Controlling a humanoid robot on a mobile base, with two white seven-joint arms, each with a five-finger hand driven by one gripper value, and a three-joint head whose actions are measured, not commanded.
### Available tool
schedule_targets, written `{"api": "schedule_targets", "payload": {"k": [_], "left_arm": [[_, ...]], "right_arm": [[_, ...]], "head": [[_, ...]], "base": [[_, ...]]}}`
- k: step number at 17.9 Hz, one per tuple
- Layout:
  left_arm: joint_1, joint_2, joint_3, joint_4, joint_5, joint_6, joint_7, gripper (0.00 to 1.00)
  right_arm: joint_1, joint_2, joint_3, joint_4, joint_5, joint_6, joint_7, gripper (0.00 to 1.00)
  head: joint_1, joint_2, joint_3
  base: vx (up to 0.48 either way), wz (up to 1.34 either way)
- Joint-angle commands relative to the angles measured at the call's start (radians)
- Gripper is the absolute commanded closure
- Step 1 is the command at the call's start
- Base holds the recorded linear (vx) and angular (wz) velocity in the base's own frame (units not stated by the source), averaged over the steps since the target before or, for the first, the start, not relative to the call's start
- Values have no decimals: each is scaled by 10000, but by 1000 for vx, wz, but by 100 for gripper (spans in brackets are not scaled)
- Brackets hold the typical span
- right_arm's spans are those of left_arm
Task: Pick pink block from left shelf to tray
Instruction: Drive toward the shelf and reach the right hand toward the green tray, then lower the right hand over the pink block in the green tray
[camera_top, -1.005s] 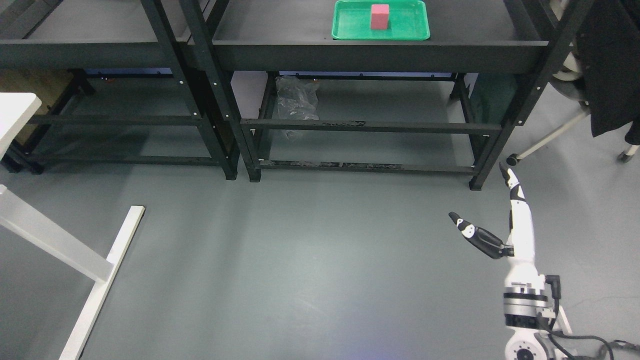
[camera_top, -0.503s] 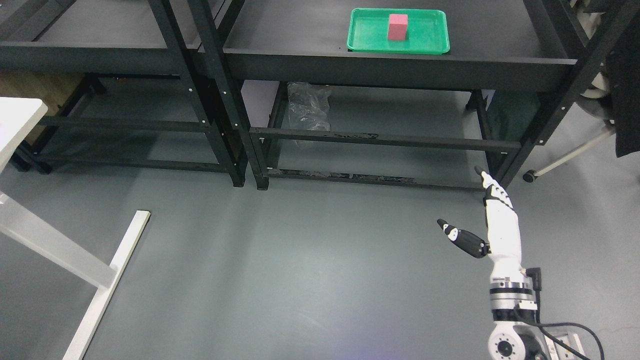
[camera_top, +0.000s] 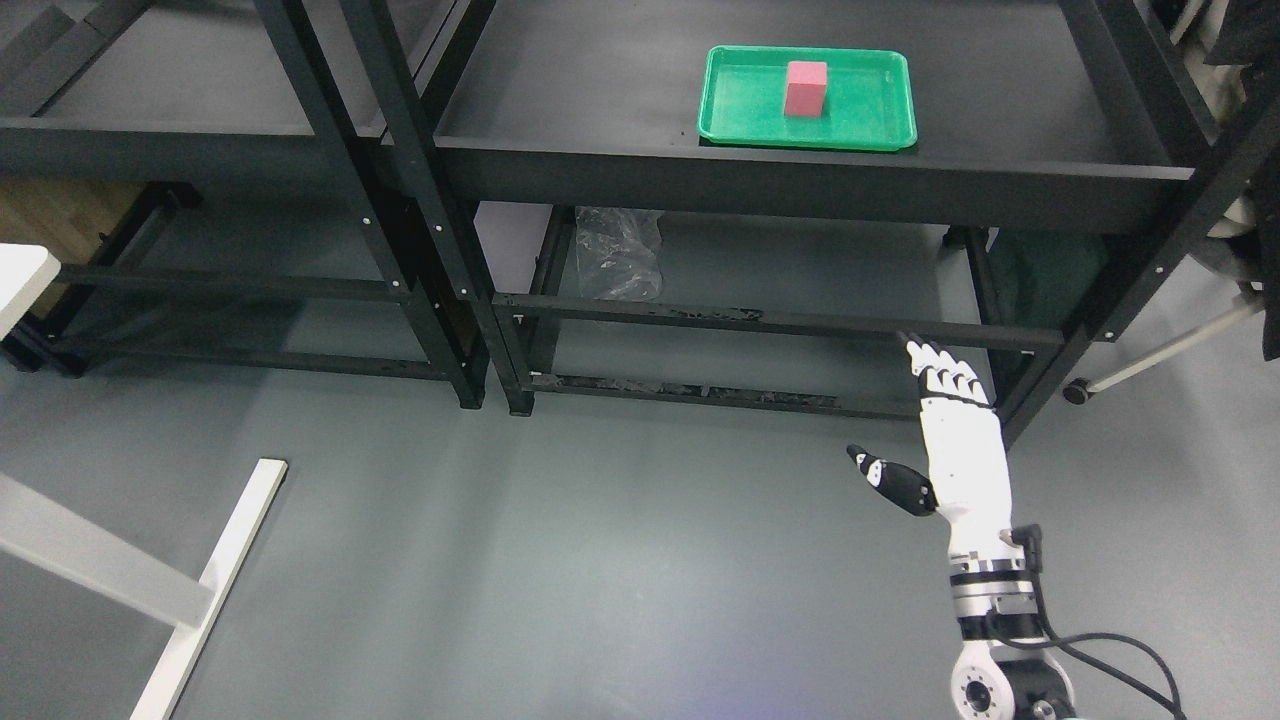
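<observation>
- The black metal left shelf (camera_top: 150, 130) carried no block on its visible surface.
- The pink rectangular block (camera_top: 806, 88) stood upright inside the green plastic tray (camera_top: 730, 125) on the neighbouring right-hand shelf (camera_top: 800, 180) — judged as already delivered.
- The white-and-black right hand (camera_top: 950, 440) hung low over the grey floor (camera_top: 600, 550), well apart from the tray, fingers extended, thumb splayed, grasping nothing — a posture consistent with having nothing left to carry.

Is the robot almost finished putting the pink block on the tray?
It looks finished. The pink block already stands upright inside the green tray on the right shelf. Nothing is in hand: the right hand is open and empty, low down in front of the shelf over the floor. The left arm is out of view. Nothing visible seems left to do.
</observation>
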Motion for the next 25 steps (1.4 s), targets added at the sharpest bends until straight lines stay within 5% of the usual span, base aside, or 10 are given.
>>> {"api": "schedule_targets", "payload": {"k": [1,20,25], "left_arm": [[-291,175,0,-175,0,-4,8,0],[-291,175,0,-175,0,-4,8,0],[-307,175,0,-175,0,-4,8,0]], "right_arm": [[-48,-150,286,2,3658,6,-1346,4],[-94,-150,378,2,3643,36,-1271,4],[-170,-150,455,2,3613,6,-322,4]], "head": [[0,0,0],[0,0,0],[0,0,0]], "base": [[261,1],[297,-17],[314,-96]]}}
